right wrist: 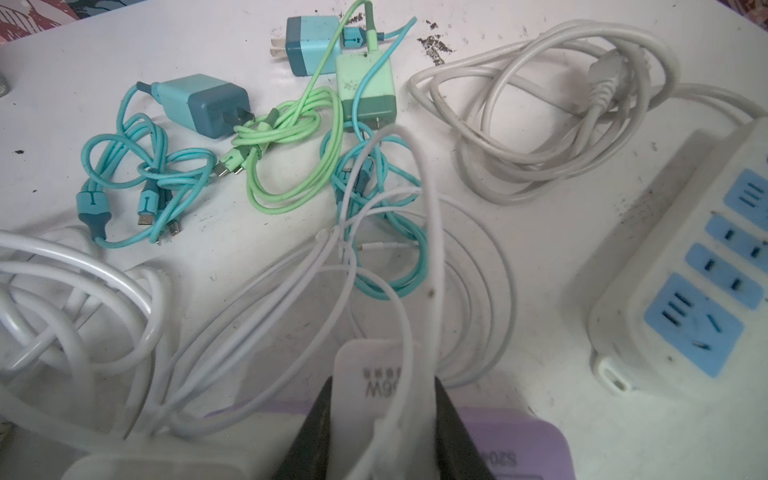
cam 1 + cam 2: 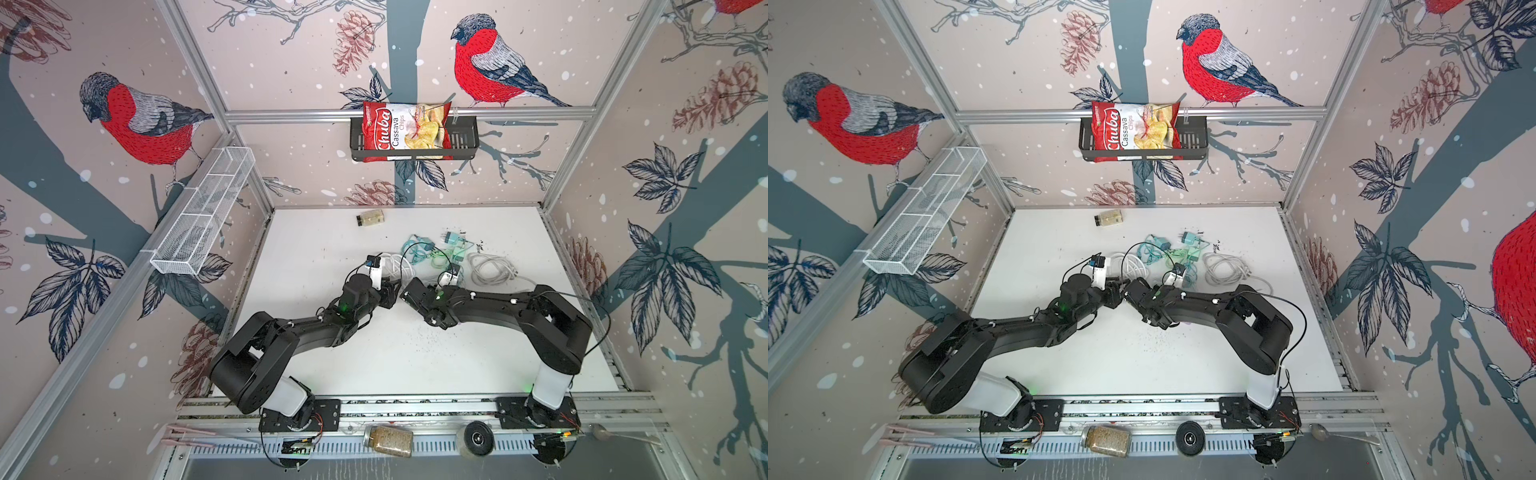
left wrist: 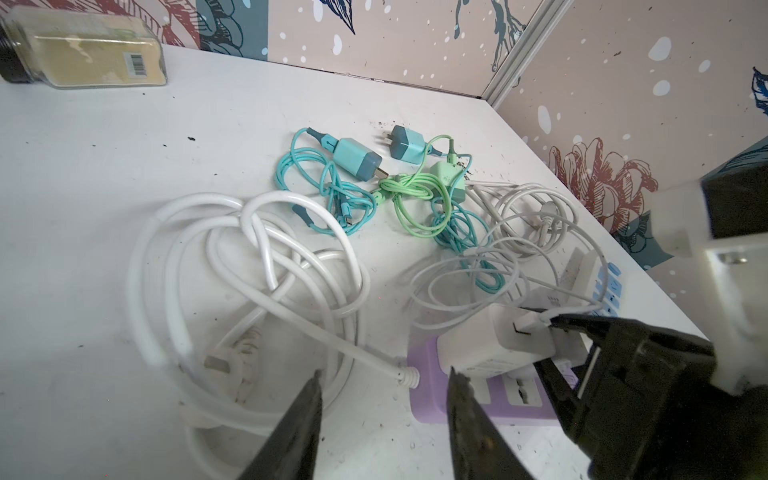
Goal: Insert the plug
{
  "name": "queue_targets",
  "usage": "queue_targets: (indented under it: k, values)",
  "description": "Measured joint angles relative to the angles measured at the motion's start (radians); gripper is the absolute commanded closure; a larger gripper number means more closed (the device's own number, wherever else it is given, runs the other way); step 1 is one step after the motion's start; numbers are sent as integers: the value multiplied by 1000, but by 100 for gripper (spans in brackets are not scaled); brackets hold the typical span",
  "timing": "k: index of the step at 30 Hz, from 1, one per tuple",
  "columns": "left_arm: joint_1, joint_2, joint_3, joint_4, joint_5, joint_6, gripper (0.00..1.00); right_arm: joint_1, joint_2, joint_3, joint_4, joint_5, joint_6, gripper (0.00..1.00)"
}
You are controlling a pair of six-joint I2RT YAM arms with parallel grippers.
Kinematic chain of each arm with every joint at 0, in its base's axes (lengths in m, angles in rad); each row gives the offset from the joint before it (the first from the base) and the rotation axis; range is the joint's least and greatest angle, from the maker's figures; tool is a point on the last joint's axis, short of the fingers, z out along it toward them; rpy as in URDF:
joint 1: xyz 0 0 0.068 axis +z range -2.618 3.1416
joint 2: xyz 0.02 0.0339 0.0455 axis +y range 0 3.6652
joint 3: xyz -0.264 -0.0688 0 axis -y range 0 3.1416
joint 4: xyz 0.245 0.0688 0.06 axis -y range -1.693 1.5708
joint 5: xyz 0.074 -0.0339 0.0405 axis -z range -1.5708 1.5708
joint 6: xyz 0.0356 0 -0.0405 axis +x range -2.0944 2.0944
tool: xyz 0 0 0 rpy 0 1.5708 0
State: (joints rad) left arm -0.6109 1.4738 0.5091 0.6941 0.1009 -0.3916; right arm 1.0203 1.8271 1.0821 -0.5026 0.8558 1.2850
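The plug (image 1: 374, 399) is a white charger block with a thin white cable. My right gripper (image 1: 384, 380) is shut on it, one finger on each side. It sits right over the purple power strip (image 1: 519, 436). I cannot tell whether its prongs are in a socket. In the left wrist view the plug (image 3: 490, 345) rests on the purple strip (image 3: 432, 399). My left gripper (image 3: 386, 372) is open and holds nothing, and one finger is beside the strip's cable end. In both top views the left gripper (image 2: 390, 294) and the right gripper (image 2: 409, 291) nearly meet and hide the plug.
A thick white cable coil (image 3: 249, 266) lies beside the purple strip. Teal and green chargers with tangled cables (image 1: 257, 137) lie behind it. A white strip with blue sockets (image 1: 673, 316) and a grey-white cord (image 1: 540, 124) lie to the right. A spice jar (image 2: 370, 218) lies near the back wall.
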Motion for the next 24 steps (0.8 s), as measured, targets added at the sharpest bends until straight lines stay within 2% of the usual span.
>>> queue_targets:
  k: [8,12,18,24]
  values:
    - [18,-91,-2,-82,-116,-4,49,51,72,28,-6,100,19,100]
    - [54,-174,-30,-140,-194,-35,48,69,145,121,41,101,-40,100]
    - [139,-290,-65,-255,-291,-100,41,72,219,233,127,53,-161,100]
    - [190,-441,-83,-371,-385,-134,36,76,367,447,213,-14,-269,100]
